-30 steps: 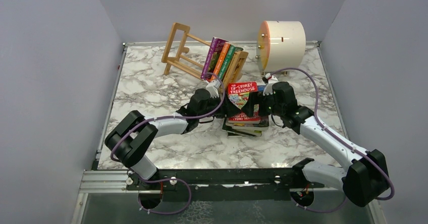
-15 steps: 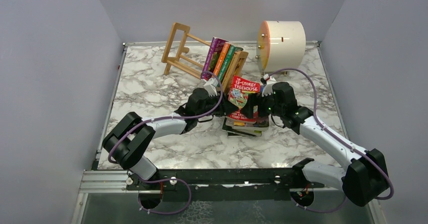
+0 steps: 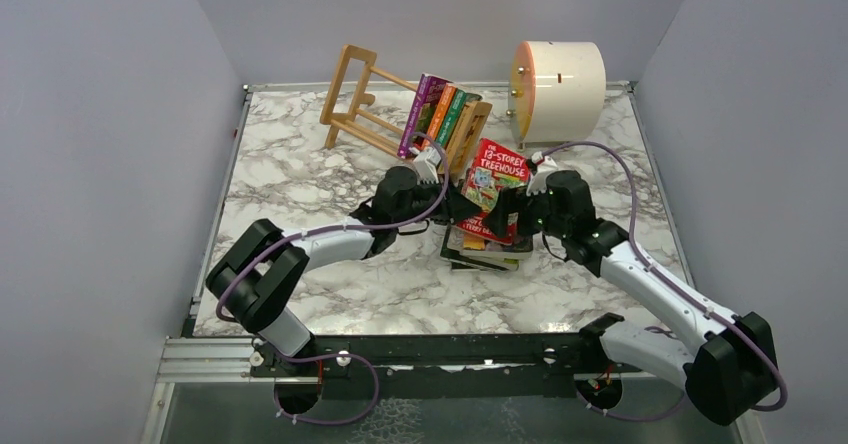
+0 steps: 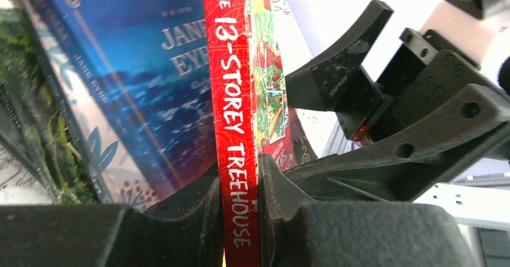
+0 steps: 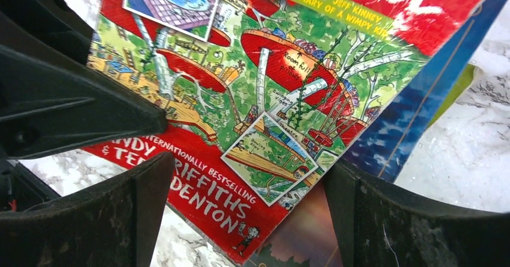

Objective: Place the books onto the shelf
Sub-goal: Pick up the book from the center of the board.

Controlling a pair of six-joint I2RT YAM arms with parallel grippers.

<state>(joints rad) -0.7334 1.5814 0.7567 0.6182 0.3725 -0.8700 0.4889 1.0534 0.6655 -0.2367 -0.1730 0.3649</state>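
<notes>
The red book [image 3: 492, 186], "The 13-Storey Treehouse", stands tilted up on edge above the stack of books [image 3: 487, 251]. My left gripper [image 3: 458, 204] is shut on its spine [image 4: 236, 110]; both pads press the red spine [image 4: 239, 180]. The right gripper [image 3: 522, 210] is open, facing the cover [image 5: 270, 80], its fingers [image 5: 138, 207] wide on either side of the book's lower corner and not gripping it. A blue book [image 4: 150, 68] tops the stack. The shelf [image 3: 372, 104] lies tipped at the back, with three books [image 3: 438, 116] leaning in its right end.
A cream cylindrical drum [image 3: 557, 88] lies on its side at the back right, close behind the right gripper. The marble table [image 3: 300, 179] is walled on left, right and back. The left gripper's finger [image 5: 78, 113] shows in the right wrist view.
My left gripper has shut on the red book's spine. The book has shifted right and back. The right arm drew slightly rightward, still open.
</notes>
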